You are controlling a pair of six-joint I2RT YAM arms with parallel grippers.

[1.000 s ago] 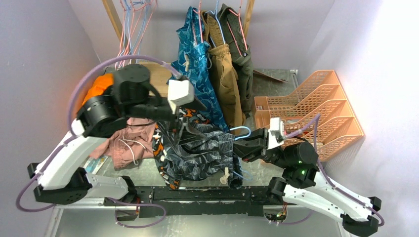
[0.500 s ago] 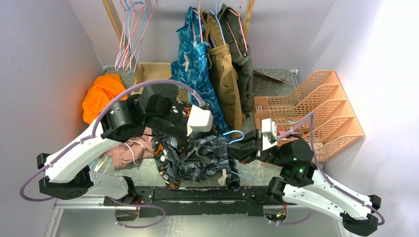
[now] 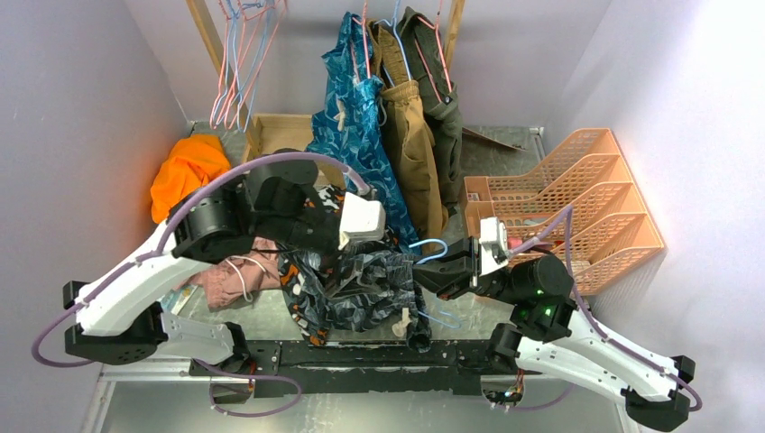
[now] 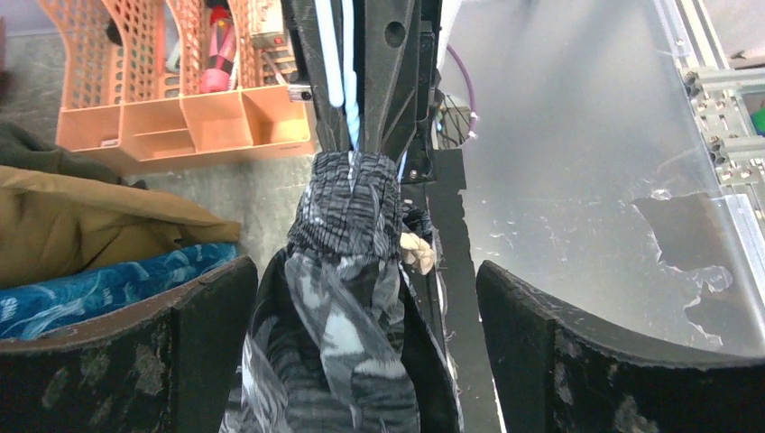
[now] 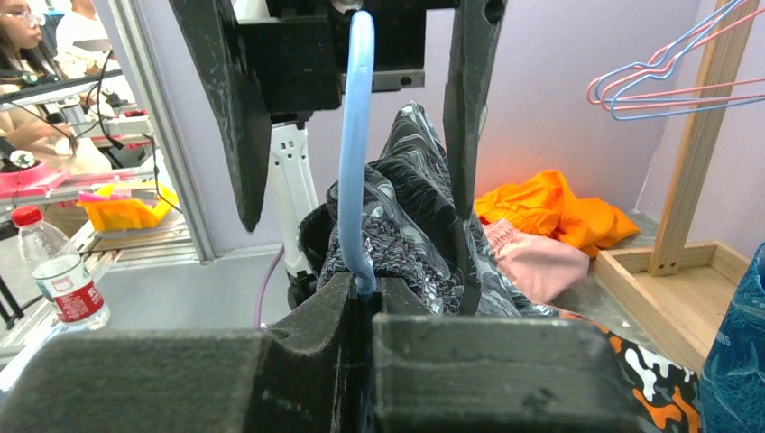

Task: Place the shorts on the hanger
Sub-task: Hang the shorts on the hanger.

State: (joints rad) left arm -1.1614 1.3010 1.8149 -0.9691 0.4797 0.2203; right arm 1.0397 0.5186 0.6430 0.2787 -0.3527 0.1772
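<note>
The right hand (image 5: pixel 370 302) is pressed together on the light-blue wire hanger (image 5: pixel 354 135), pinching one thin strand of it. The charcoal leaf-print shorts (image 3: pixel 370 289) are at the middle of the desk (image 4: pixel 577 180), their elastic waistband gathered into a tight bunch around the hanger's wires just beyond that pinch, with the legs trailing off to the left. The left hand (image 4: pixel 363 271) is spread wide, one finger on each side of the fabric and gripping nothing.

What could go wrong, as I judge it:
- The bunched waistband could slide back off the wire if the left hand closes and pulls the wrong way.
- A pinch on a single thin wire may let the hanger swivel under the cloth's weight.
- The cream drawstring end (image 4: pixel 417 253) dangles loose beside the waistband and could snag.
- The black-orange-white blotchy shorts (image 3: pixel 302 311) touch the charcoal pair from underneath — a low grab might take both.

By count:
- One pair of task shorts, one blue hanger and two hands.
- Three garments hanging at the back: teal-blue (image 3: pixel 356 117), tan (image 3: pixel 410 144) and dark olive (image 3: pixel 442 99).
- Three other garments on the desk: the blotchy shorts, an orange one (image 3: pixel 185 171) and a pink one (image 3: pixel 225 275).
- One orange mesh file rack (image 3: pixel 577 207).
- A cluster of spare wire hangers (image 3: pixel 239 54) — too tangled to number.
</note>
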